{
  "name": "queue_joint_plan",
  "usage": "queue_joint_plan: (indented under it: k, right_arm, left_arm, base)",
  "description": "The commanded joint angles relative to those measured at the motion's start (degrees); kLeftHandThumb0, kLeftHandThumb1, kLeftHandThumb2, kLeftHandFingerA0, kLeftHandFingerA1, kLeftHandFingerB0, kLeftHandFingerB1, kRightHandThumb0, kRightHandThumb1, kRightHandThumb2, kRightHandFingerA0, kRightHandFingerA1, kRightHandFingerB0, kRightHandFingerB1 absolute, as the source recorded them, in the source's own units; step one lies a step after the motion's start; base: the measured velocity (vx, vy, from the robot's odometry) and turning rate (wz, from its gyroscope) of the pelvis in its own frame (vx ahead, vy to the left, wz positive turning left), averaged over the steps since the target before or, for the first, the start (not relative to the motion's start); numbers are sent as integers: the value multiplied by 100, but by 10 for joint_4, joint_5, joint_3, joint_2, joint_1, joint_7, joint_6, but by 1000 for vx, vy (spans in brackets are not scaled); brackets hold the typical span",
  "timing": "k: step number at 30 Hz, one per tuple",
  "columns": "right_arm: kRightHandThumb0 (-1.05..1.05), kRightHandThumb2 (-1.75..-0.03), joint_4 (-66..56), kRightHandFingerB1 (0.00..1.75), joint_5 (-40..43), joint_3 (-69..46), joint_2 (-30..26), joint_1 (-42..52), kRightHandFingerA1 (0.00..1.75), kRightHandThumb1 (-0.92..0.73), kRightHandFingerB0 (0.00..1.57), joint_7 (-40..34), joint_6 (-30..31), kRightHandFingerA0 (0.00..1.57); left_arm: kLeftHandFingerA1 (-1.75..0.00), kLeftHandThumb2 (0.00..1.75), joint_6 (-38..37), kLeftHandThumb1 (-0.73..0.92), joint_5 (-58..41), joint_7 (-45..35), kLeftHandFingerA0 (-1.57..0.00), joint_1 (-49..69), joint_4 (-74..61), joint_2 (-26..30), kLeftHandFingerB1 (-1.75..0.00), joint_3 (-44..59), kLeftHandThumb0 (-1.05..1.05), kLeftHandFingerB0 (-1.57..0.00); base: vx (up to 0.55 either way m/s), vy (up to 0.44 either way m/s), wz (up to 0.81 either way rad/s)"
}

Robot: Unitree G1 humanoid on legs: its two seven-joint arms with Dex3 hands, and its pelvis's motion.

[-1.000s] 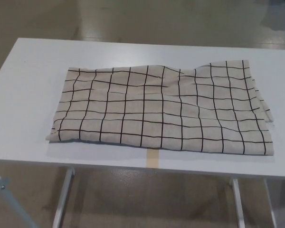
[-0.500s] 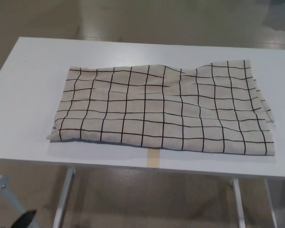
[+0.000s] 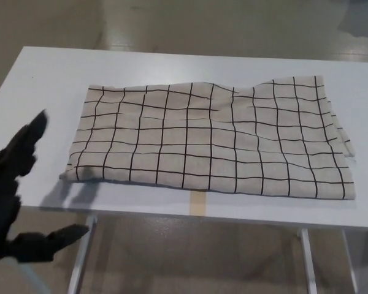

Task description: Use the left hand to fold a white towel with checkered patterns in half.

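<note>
White table (image 3: 43,79) under checkered towel (image 3: 211,138); left robot hand (image 3: 15,196) splayed, empty, seemingly just beside it.

A flat white rectangular table (image 3: 49,79) fills most of the scene, its near edge running left to right. A short strip of tan tape (image 3: 198,204) lies at that near edge, around the middle. Grey metal legs (image 3: 83,257) stand beneath, over a glossy beige-grey floor (image 3: 190,24) reaching far behind.

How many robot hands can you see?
1. The left robot hand is at the picture's lower left, fingers spread, just left of the towel. The right one isn't in view.
</note>
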Motion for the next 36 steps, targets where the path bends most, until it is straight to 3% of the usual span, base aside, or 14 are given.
queue_joint_plan:
  k: [1,3,4,11,12,13,14,15,16,22,23,25,26,36]
  right_arm:
    - [-41,-59,-4,29,-7,6,-9,16,43,-64,20,-6,-20,34]
    - [-41,-59,-12,29,-8,7,-10,20,43,-64,20,-6,-17,34]
    - [-41,-59,-15,30,-9,8,-11,21,44,-64,20,-6,-17,34]
    - [-43,-59,-13,31,0,8,-10,18,47,-64,22,4,-30,36]
    - [-43,-59,-12,32,3,7,-9,17,47,-64,22,6,-29,36]
    - [-43,-59,-12,32,5,6,-9,17,47,-64,22,8,-29,36]
    - [-43,-59,-10,33,9,4,-8,15,48,-64,23,12,-30,36]
    - [-43,-59,-10,33,9,4,-8,15,48,-64,23,12,-30,36]
    - [-43,-59,-10,34,12,4,-9,13,49,-64,23,16,-28,37]
    - [-42,-59,-13,34,13,4,-7,13,51,-64,24,18,-25,37]
    - [-41,-59,-13,34,12,5,-6,14,52,-65,24,17,-28,37]
    - [-41,-59,-13,34,12,5,-6,14,52,-65,24,17,-28,37]
    - [-41,-59,-12,34,13,4,-6,17,52,-65,25,18,-32,38]
    - [-41,-59,-19,35,8,7,-6,31,54,-65,25,16,-29,39]
  left_arm:
    - [-14,64,99,28,223,24,0,-125,98,35,-20,-104,-31,0]
    - [-13,53,112,41,242,27,0,-158,137,41,-24,-127,-29,0]
    - [-15,66,117,28,249,30,0,-171,154,44,-22,-135,-34,0]
    - [-11,66,124,28,294,70,0,-275,303,67,-23,-204,-39,0]
    - [-6,57,121,45,296,75,0,-283,314,68,-24,-208,-26,0]
    - [-6,57,118,45,296,80,0,-289,322,70,-24,-212,-26,0]
    - [-15,73,110,43,301,100,0,-312,356,73,-29,-226,-13,0]
    - [-15,73,110,43,301,100,0,-312,356,73,-29,-226,-13,0]
    - [-6,88,111,61,307,109,0,-326,375,74,-22,-238,7,0]
    - [-4,89,118,65,304,126,0,-364,435,76,-21,-278,7,0]
    - [-17,74,118,72,306,140,0,-365,448,74,-25,-284,4,-2]
    - [-17,74,118,72,306,140,0,-365,448,74,-25,-284,4,-2]
    - [-9,88,119,64,308,159,0,-373,472,73,-24,-300,4,-1]
    - [-8,85,131,61,319,200,0,-386,530,63,-23,-346,-3,0]
  base:
    - [0,0,0]
    - [0,0,0]
    - [0,0,0]
    - [0,0,0]
    - [0,0,0]
    - [0,0,0]
    - [0,0,0]
    - [0,0,0]
    - [0,0,0]
    - [0,0,0]
    - [0,0,0]
    - [0,0,0]
    - [0,0,0]
    - [0,0,0]
